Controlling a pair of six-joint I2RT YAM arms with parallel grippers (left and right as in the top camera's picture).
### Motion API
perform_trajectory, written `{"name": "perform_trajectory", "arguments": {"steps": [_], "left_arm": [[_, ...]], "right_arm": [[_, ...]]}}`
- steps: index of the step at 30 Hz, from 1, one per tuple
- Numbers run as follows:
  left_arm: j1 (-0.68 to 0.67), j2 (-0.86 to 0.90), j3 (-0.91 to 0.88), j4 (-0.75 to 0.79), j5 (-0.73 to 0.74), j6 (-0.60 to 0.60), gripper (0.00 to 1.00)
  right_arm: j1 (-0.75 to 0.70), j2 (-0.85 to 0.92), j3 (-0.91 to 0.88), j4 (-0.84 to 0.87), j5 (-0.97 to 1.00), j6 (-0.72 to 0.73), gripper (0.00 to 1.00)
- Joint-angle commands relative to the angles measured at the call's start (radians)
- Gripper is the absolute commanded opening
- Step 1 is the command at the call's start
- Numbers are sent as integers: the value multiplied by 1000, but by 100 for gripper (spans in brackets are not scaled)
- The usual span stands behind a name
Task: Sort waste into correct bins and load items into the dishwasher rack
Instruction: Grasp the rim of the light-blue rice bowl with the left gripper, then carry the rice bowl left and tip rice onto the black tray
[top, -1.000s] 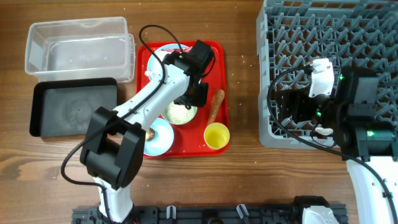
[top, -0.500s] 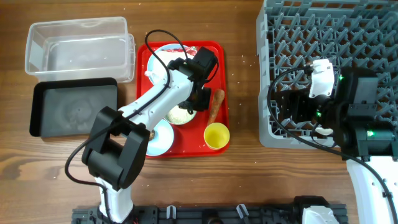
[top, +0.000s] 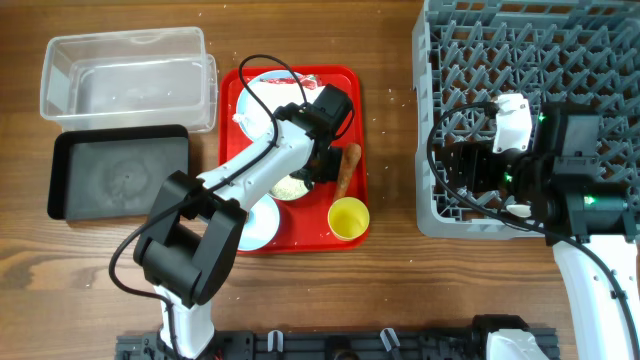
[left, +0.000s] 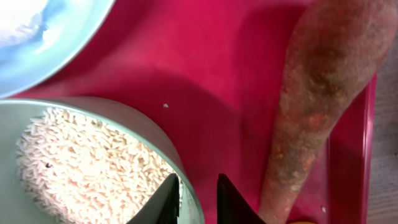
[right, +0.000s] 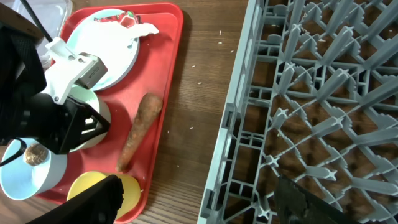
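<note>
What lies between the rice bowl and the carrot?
Bare red tray with one stray rice grain, and the left claw's outer finger; left wrist view shows it.

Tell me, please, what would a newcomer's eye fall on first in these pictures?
The bright red tray in the middle of the overhead view draws the eye. There the left gripper straddles the rim of a bowl of white rice, with a carrot lying just beside it. To the right, the big grey dishwasher rack fills the corner, the right gripper open over its left edge.
</note>
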Motion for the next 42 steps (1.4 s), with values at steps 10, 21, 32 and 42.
{"name": "perform_trajectory", "arguments": {"steps": [10, 21, 32, 42], "left_arm": [[-5, 18, -8, 53, -47, -2, 4], [4, -100, 189, -189, -31, -2, 4], [323, -234, 224, -348, 246, 20, 4], [806, -232, 222, -433, 480, 246, 4]], "right_arm": [[-3, 11, 24, 0, 22, -5, 79], [-3, 11, 24, 3, 32, -5, 78], [-3, 11, 24, 17, 32, -5, 79], [-3, 11, 24, 24, 32, -5, 79]]}}
